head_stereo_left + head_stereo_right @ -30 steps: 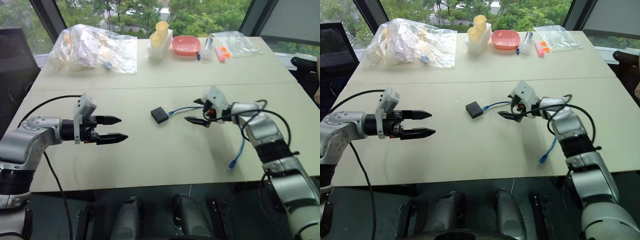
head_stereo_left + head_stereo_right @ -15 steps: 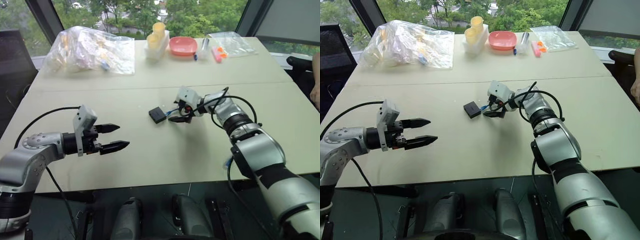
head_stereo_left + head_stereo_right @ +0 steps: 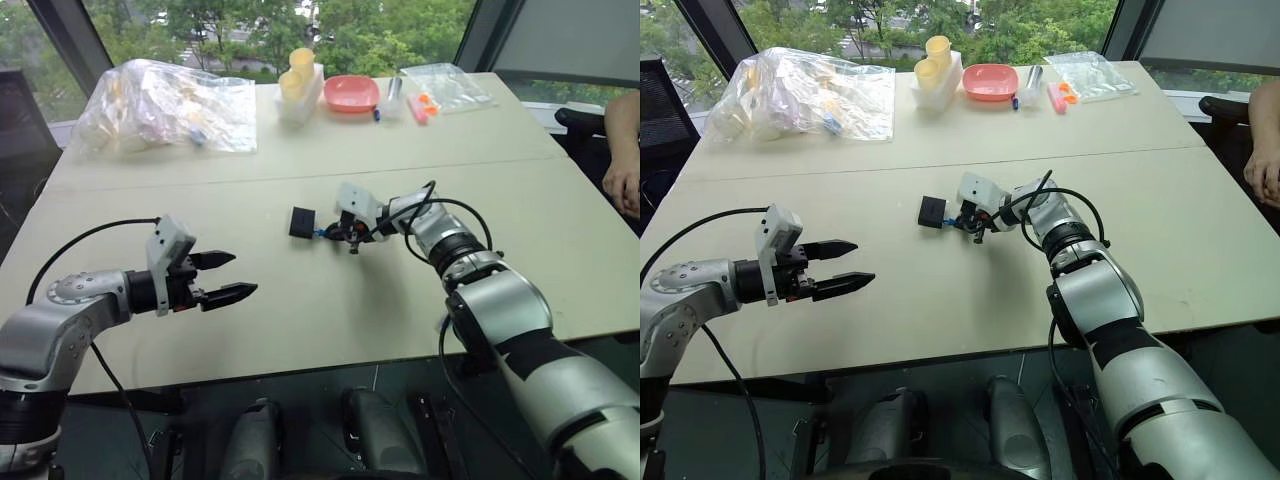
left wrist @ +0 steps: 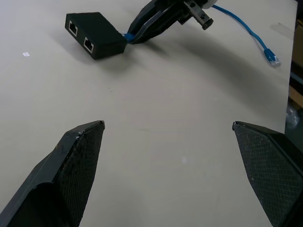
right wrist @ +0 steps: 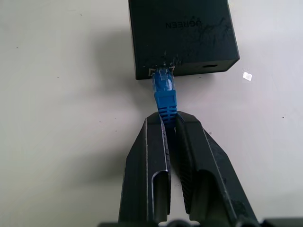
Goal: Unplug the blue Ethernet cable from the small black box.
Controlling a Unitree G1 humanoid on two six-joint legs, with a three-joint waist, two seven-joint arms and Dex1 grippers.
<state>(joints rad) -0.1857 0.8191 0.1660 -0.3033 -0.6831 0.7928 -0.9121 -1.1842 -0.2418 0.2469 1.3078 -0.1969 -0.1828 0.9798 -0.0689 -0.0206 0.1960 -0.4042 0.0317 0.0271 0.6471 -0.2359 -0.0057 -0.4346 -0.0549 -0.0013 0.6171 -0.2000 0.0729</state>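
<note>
The small black box lay flat near the middle of the table. The blue Ethernet cable was plugged into one side of it. The right gripper had its two fingers squeezed tight on the cable's blue boot, just behind the plug. It probably held there, close to the box, so that a pull would go straight to the plug and not just stretch the cord. The rest of the cable trailed away across the table to its loose end. The left gripper hung above the table, well apart from the box, with its fingers spread wide and nothing in them. It looked ready to come and hold the box still, since the light box could slide along with the pull.
</note>
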